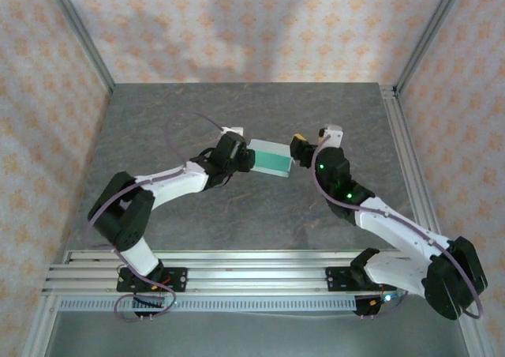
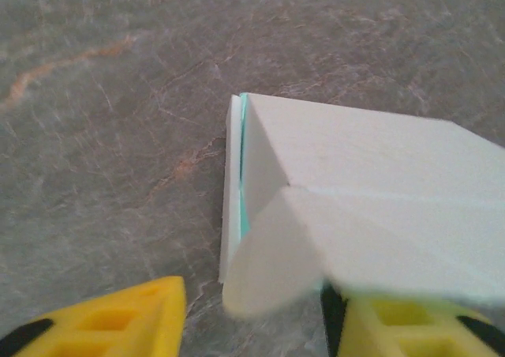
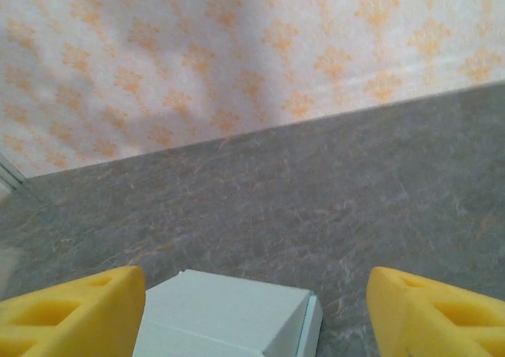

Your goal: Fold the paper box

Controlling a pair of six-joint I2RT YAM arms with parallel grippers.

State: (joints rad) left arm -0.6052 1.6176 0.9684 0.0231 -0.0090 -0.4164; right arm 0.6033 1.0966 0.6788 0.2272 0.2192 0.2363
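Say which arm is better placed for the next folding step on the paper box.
Left, probably. The left gripper faces the paper box end where a flap stands slightly ajar, mint showing in the gap. The open right gripper is held high, clear of the other end, which looks closed.

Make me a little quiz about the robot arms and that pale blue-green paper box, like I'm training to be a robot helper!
1. True or false: in the top view, the pale mint-blue card paper box lies between the left claw and the right claw.
2. Pick one: in its wrist view, the right claw's fingers are A) wide apart, B) pinched tightly shut, C) holding a pen.
3. What colour are the left claw's fingers?
Key: 1 true; 2 A; 3 yellow.
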